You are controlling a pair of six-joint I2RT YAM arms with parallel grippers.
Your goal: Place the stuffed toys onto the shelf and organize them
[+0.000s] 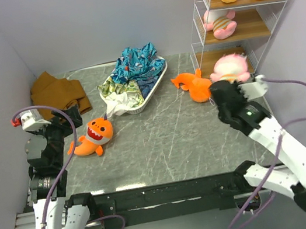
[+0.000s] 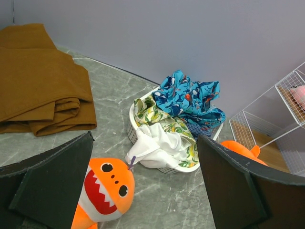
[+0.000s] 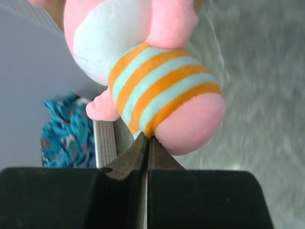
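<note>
pink toy hangs below its twin's board

our right claw (image 3: 147, 151) is clamped on the pink plush toy with orange-striped belly (image 3: 162, 90), held before the lowest board of the tall white wire shelf (image 1: 251, 25). its twin (image 1: 219, 24) lies above and beyond, on the middle board. our left claw (image 2: 143, 157) gapes, near the orange shark plush (image 2: 102, 191).

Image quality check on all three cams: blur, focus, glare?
Top external: sharp except for the motion-blurred right arm, and evenly lit, only soft shadows on the table, no hard glare. Left wrist: orange shark and white tray are in focus. Right wrist: the pink striped toy fills much of the frame and is fairly sharp; the table and blue cloth behind it are blurred.
</note>
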